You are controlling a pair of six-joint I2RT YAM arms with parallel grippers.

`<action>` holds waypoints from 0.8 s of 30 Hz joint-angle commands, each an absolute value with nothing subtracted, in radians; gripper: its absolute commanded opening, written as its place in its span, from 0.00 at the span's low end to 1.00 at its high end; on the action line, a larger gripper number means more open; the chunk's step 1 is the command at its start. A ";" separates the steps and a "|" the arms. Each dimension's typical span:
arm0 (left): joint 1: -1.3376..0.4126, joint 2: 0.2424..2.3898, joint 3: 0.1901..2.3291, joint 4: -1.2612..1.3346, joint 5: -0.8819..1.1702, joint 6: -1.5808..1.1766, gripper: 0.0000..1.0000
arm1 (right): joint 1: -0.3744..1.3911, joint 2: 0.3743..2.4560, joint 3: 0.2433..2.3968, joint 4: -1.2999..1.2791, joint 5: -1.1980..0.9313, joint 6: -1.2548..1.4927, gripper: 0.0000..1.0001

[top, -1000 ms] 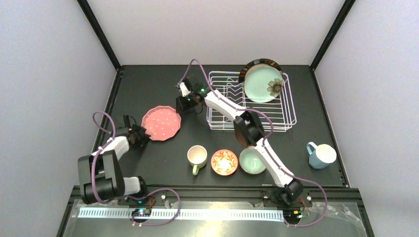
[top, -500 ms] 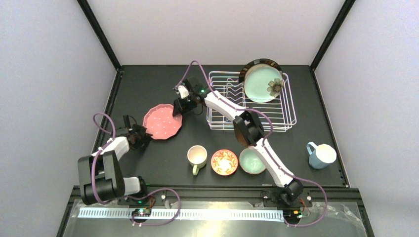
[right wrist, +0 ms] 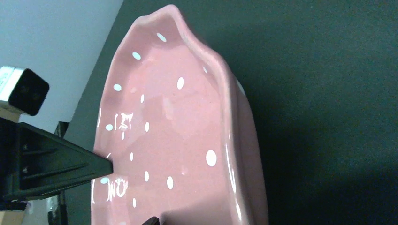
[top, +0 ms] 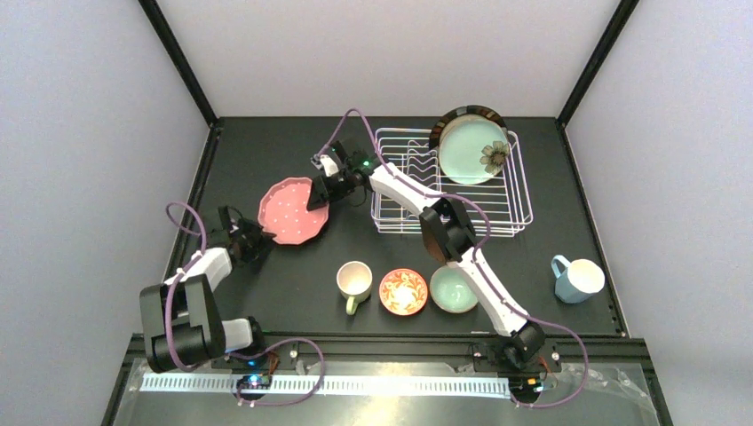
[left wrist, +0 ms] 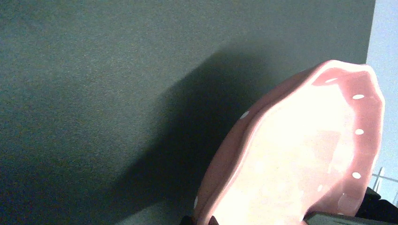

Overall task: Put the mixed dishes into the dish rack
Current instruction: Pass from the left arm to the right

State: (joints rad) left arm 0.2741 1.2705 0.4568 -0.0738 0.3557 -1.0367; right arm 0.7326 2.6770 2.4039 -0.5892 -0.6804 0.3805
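The pink dotted scalloped plate (top: pixel 289 213) stands tilted on the table, left of the dish rack (top: pixel 519 202). My left gripper (top: pixel 255 240) is shut on the plate's near-left rim (left wrist: pixel 220 206). At the plate's far-right rim my right gripper (top: pixel 318 195) is open, one fingertip (right wrist: pixel 151 221) over the plate's dotted face (right wrist: pixel 173 126); its other finger is hidden. In the rack's far corner the teal flower plate (top: pixel 473 153) leans on the cream plate with dark striped rim (top: pixel 455 119). The cream mug (top: pixel 353 281), red-orange bowl (top: pixel 403 291) and mint bowl (top: pixel 449 291) sit in a near row, the blue mug (top: pixel 577 279) far right.
The right arm's forearm (top: pixel 400 188) crosses the rack's left front corner, and its lower link (top: pixel 487 291) passes just right of the mint bowl. The table's left edge rail (top: pixel 197 200) runs close beside the left gripper.
The pink plate has tipped up more steeply, held by the left gripper. My right gripper has moved left onto the plate's far-right rim and opened a little wider.
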 commanded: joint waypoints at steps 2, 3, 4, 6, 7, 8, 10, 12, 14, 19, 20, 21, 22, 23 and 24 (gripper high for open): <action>0.281 1.220 0.481 0.093 0.504 -1.062 0.01 | 0.736 2.631 2.393 -0.541 -0.773 0.421 0.98; 0.281 1.219 0.482 0.096 0.511 -1.061 0.01 | 0.736 2.628 2.393 -0.534 -0.781 0.426 0.98; 0.282 1.217 0.482 0.100 0.518 -1.060 0.01 | 0.736 2.626 2.394 -0.528 -0.789 0.432 0.98; 0.282 1.214 0.483 0.108 0.532 -1.060 0.01 | 0.736 2.619 2.393 -0.515 -0.810 0.442 0.98; 0.281 1.212 0.482 0.110 0.537 -1.060 0.01 | 0.737 2.617 2.393 -0.508 -0.826 0.447 0.98; 0.282 1.209 0.483 0.112 0.541 -1.060 0.01 | 0.736 2.615 2.393 -0.501 -0.840 0.454 0.98; 0.282 1.205 0.484 0.117 0.553 -1.063 0.01 | 0.737 2.609 2.391 -0.487 -0.869 0.465 0.98; 0.282 1.200 0.484 0.124 0.565 -1.066 0.01 | 0.738 2.603 2.380 -0.462 -0.905 0.476 0.98; 0.282 1.195 0.486 0.126 0.572 -1.068 0.01 | 0.739 2.590 2.365 -0.435 -0.932 0.489 0.98; 0.282 1.172 0.487 0.116 0.583 -1.068 0.01 | 0.748 2.566 2.323 -0.368 -0.960 0.520 0.94; 0.282 1.166 0.488 0.112 0.582 -1.067 0.01 | 0.750 2.567 2.327 -0.371 -0.958 0.520 0.90; 0.282 1.161 0.487 0.107 0.582 -1.066 0.01 | 0.750 2.569 2.331 -0.376 -0.954 0.520 0.84; 0.281 1.156 0.487 0.103 0.584 -1.065 0.01 | 0.750 2.568 2.330 -0.382 -0.949 0.520 0.76; 0.283 1.152 0.489 0.099 0.586 -1.063 0.01 | 0.752 2.567 2.331 -0.388 -0.942 0.517 0.63; 0.284 1.149 0.491 0.096 0.589 -1.063 0.01 | 0.751 2.566 2.334 -0.396 -0.937 0.513 0.39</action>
State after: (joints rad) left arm 0.2939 1.1984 0.4557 -0.0113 0.4488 -1.0431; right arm 0.7151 2.6202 2.3329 -0.4217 -0.8768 0.5114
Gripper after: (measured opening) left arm 0.063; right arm 0.675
